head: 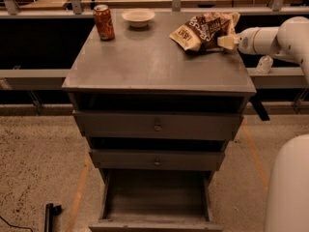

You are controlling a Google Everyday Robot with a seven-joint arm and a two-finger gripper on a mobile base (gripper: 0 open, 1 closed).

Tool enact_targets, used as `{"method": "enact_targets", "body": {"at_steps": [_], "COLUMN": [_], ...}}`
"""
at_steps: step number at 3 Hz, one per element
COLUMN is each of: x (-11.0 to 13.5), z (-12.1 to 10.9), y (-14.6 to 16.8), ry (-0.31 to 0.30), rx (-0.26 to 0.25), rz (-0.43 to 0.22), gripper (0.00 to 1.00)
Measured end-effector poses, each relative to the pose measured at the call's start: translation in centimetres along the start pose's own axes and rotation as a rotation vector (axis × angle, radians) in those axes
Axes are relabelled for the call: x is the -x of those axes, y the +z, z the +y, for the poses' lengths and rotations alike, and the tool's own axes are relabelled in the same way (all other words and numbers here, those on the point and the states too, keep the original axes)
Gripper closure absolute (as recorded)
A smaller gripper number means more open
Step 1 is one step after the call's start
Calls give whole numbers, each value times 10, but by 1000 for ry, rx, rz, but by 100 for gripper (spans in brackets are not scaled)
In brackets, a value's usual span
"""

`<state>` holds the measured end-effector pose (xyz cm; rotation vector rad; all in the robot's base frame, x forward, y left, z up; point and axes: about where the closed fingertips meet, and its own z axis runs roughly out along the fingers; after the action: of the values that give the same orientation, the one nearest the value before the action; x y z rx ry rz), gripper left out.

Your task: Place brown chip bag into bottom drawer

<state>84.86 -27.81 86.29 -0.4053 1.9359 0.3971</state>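
The brown chip bag (202, 30) is at the back right of the grey cabinet top (154, 62), crinkled, with a cream end pointing left. My gripper (225, 41) reaches in from the right on a white arm and is closing on the bag's right end. I cannot tell if the bag rests on the top or hangs just above it. The bottom drawer (154, 195) is pulled open at the foot of the cabinet, and its bare grey floor shows nothing in it.
An orange soda can (104, 21) and a white bowl (138, 17) stand at the back left of the top. Two drawer fronts with knobs (157, 125) (156, 160) sit above the open drawer. My white body (289, 187) fills the lower right. A black object (49, 214) lies on the floor at the left.
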Motion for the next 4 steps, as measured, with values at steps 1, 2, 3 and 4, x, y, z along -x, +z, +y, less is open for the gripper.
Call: {"method": "enact_targets", "body": {"at_steps": [1,2,3,4], "x": [0,-4,-15,-27], "z": [17,50,112,147], "y": [-3,-29,-77,-107], "ry": [-42,-102,-124,-111], "rx": [73,190,372,467], "rz": [18,80,214,306], "gripper": [95,100,100,100]}}
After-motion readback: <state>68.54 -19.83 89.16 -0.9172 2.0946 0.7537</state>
